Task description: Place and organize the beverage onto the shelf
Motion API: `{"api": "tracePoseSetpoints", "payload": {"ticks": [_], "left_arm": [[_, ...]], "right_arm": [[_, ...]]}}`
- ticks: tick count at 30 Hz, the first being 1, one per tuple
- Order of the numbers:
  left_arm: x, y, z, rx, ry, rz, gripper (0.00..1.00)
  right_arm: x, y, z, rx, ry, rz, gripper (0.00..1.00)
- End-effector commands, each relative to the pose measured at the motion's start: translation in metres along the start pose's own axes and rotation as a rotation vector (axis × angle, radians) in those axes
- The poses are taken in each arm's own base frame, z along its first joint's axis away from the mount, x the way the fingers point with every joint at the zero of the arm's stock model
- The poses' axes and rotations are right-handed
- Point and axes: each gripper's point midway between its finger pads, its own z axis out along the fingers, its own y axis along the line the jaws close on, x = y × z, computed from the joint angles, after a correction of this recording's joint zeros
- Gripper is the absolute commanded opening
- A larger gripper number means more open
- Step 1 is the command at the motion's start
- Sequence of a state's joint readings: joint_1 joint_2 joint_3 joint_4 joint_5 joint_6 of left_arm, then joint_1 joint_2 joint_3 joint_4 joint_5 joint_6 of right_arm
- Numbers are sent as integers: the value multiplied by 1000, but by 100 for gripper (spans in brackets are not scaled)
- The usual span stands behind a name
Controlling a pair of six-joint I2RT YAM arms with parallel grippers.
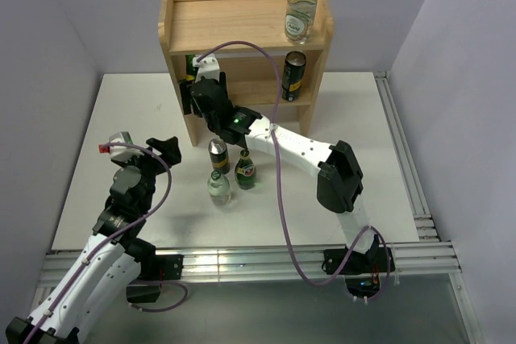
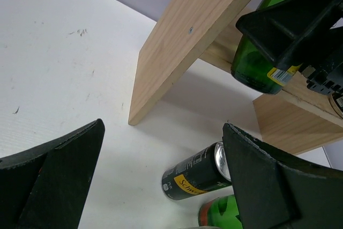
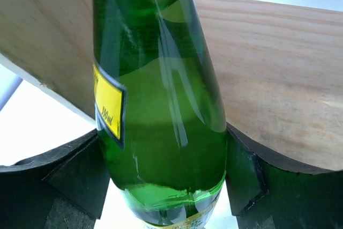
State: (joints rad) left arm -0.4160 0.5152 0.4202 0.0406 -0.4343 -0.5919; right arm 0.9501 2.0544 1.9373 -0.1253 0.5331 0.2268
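Observation:
The wooden shelf (image 1: 181,26) stands at the back of the table. A clear bottle (image 1: 300,10) stands on its top board and a dark can (image 1: 293,76) on the right of its lower tier. My right gripper (image 1: 197,78) reaches into the left of the lower tier, shut on a dark green bottle (image 3: 161,105) that fills the gap between its fingers. On the table in front stand a can (image 1: 218,155), a green bottle (image 1: 245,170) and a clear bottle (image 1: 218,187). My left gripper (image 1: 165,149) hangs open to their left, holding nothing, with the can (image 2: 195,178) in its view.
The shelf's left side panel (image 2: 182,46) rises just beyond my left gripper. The right arm (image 1: 298,151) stretches across the table's middle above the three standing drinks. A metal rail (image 1: 242,262) runs along the near edge and another along the right edge (image 1: 403,159).

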Motion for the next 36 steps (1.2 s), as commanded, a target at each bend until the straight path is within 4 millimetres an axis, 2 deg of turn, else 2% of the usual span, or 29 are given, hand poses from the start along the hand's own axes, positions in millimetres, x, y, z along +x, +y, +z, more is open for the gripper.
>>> {"api": "tracePoseSetpoints", "payload": {"ticks": [1, 6, 8, 9, 11, 17, 19, 21, 22, 23, 26, 27, 28, 30, 32, 36], "left_arm": [[-4, -3, 1, 10, -22, -15, 99], [-4, -3, 1, 10, -24, -14, 99], [-4, -2, 1, 9, -25, -12, 99], [-4, -2, 1, 8, -24, -11, 99], [-4, -2, 1, 8, -24, -11, 99], [-3, -2, 1, 10, -24, -12, 99], [-3, -2, 1, 10, -24, -11, 99], [-3, -2, 1, 9, -28, -14, 99], [-2, -2, 2, 10, -24, -12, 99], [-2, -2, 2, 11, -23, -12, 99], [-1, -2, 3, 6, -21, -10, 99], [-1, -2, 2, 6, -21, -12, 99], [-3, -2, 2, 7, -26, -14, 99], [-4, -1, 1, 6, -30, -14, 99], [-4, -2, 1, 10, -32, -14, 99], [-4, -1, 1, 6, -33, -15, 100]], "right_arm": [[-83, -5, -16, -13, -232, 171, 0], [-88, -6, -18, -16, -271, 186, 0], [-83, -6, -18, -16, -266, 182, 0], [-86, -7, -21, -20, -280, 193, 0], [-78, -7, -22, -21, -275, 184, 0], [-78, -10, -26, -9, -278, 171, 0], [-79, -15, -33, -7, -298, 181, 0], [-90, -14, -46, -17, -343, 201, 0], [-80, -16, -47, -10, -338, 190, 0], [-79, -17, -50, -10, -350, 189, 0], [-79, -13, -63, -16, -389, 178, 0], [-86, -11, -69, -24, -419, 180, 0], [-79, -9, -72, -24, -416, 172, 0], [-86, -7, -82, -29, -455, 170, 0], [-82, -3, -88, -28, -464, 156, 0], [-94, 3, -103, -15, -530, 108, 0]]}}
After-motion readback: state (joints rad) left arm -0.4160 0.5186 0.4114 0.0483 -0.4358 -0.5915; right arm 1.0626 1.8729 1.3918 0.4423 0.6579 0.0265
